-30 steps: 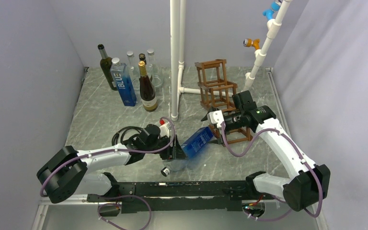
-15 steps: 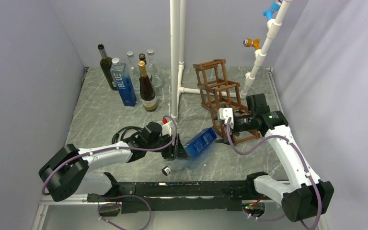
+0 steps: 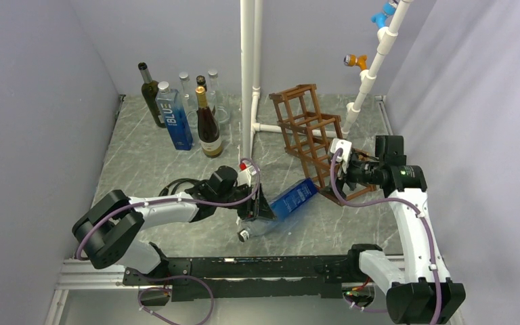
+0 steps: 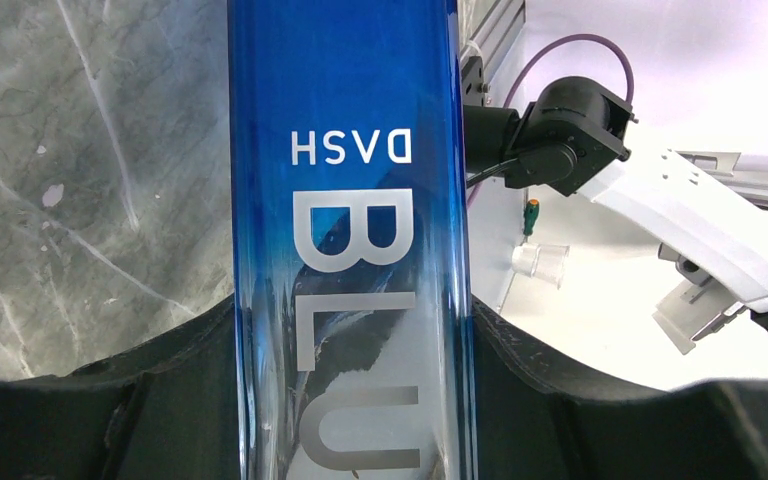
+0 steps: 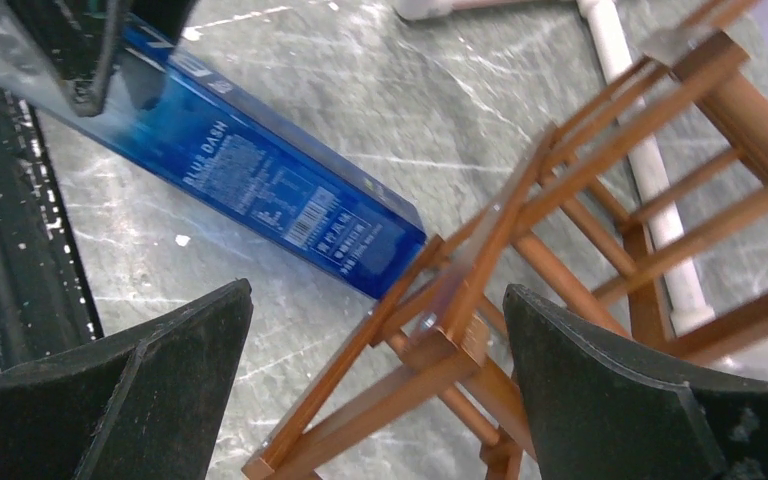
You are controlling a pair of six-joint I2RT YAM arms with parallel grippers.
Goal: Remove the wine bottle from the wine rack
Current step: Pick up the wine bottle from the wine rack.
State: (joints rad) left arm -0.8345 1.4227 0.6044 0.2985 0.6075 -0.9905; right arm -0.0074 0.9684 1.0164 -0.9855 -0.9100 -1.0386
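The wine bottle [image 3: 292, 199] is a square blue bottle marked BLUE DASH. It lies tilted, its base end against the lower front bars of the brown wooden wine rack [image 3: 306, 128]. My left gripper [image 3: 256, 208] is shut on the bottle's clear lower body near the neck; in the left wrist view the bottle [image 4: 350, 200] fills the gap between my left gripper's [image 4: 350, 410] pads. My right gripper [image 3: 339, 167] is open at the rack's front right. In the right wrist view a rack corner [image 5: 460, 330] sits between my right gripper's [image 5: 375, 390] spread fingers, with the bottle [image 5: 260, 170] beyond.
Several upright bottles [image 3: 183, 112] stand at the back left. A white pipe post [image 3: 247, 81] rises just left of the rack, and a second slanted pipe [image 3: 372, 68] stands at the back right. Grey walls close in both sides.
The right gripper has drawn back to the right, and the rack's near end has swung right with it. The left gripper and bottle have shifted slightly right.
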